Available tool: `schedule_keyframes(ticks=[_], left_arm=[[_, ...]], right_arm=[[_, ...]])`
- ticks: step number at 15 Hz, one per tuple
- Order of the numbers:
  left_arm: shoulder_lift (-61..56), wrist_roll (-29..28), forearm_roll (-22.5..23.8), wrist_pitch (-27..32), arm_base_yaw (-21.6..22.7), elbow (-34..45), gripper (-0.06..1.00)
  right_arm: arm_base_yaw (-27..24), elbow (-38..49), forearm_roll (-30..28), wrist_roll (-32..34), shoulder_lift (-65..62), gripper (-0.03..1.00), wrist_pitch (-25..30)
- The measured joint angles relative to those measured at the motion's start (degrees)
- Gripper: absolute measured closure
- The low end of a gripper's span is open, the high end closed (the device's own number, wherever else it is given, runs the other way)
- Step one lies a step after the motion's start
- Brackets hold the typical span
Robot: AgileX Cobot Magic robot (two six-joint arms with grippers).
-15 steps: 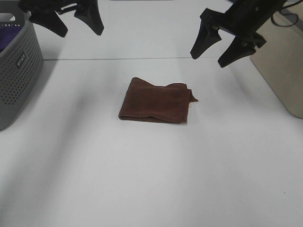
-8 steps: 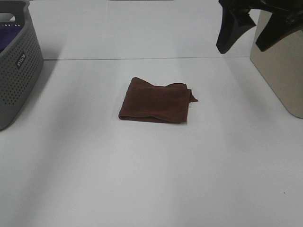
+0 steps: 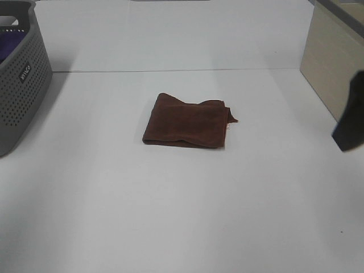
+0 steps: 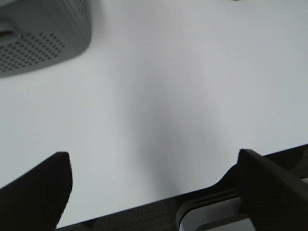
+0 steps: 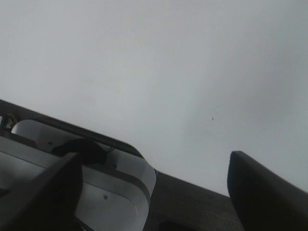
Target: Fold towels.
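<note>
A brown towel (image 3: 186, 121) lies folded into a small rectangle at the middle of the white table (image 3: 170, 216); one corner sticks out at its right. Neither wrist view shows it. My left gripper (image 4: 150, 159) is open and empty over bare table near the table's edge, and it is out of the exterior view. My right gripper (image 5: 153, 156) is open and empty, also over bare table by an edge. In the exterior view only a dark blurred finger (image 3: 349, 114) shows at the right edge, well right of the towel.
A grey perforated basket (image 3: 20, 79) with something purple (image 3: 8, 42) inside stands at the far left; it also shows in the left wrist view (image 4: 38, 29). A beige box (image 3: 330, 62) stands at the far right.
Both grippers have pulled away from the back of the table. The left one left the exterior view; the right one swung to the right edge. The towel has not moved.
</note>
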Motion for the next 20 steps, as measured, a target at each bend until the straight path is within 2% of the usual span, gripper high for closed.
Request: schedule_keyframes(ticks=[4, 8, 11, 14, 17, 20], left_arm=[[-17.0, 2.3, -0.2, -0.2, 0.0, 13.6, 0.1], [-27.7, 6.7, -2.7, -0.3, 0.0, 19.4, 0.1], [-30.1, 11.3, -6.4, -2.3, 0.0, 20.0, 0.1], [-30.1, 12.1, -10.0, -6.1, 0.0, 22.7, 0.1], [-30.1, 12.4, -10.3, -7.0, 0.0, 22.8, 0.1], [-30.1, 15.1, -10.3, -7.0, 0.0, 22.9, 0.1]], right_arm=[[0.0, 15.9, 0.0, 0.0, -14.1, 0.17, -1.5], [0.0, 25.8, -0.2, -2.0, -29.2, 0.17, -4.2], [0.0, 27.2, -0.5, -4.4, -40.2, 0.17, -6.5], [0.0, 27.8, -0.5, -4.8, -47.3, 0.17, -7.2], [0.0, 27.8, -0.5, -4.8, -49.0, 0.17, -7.2], [0.0, 27.8, -0.5, -4.8, -49.0, 0.17, -7.2]])
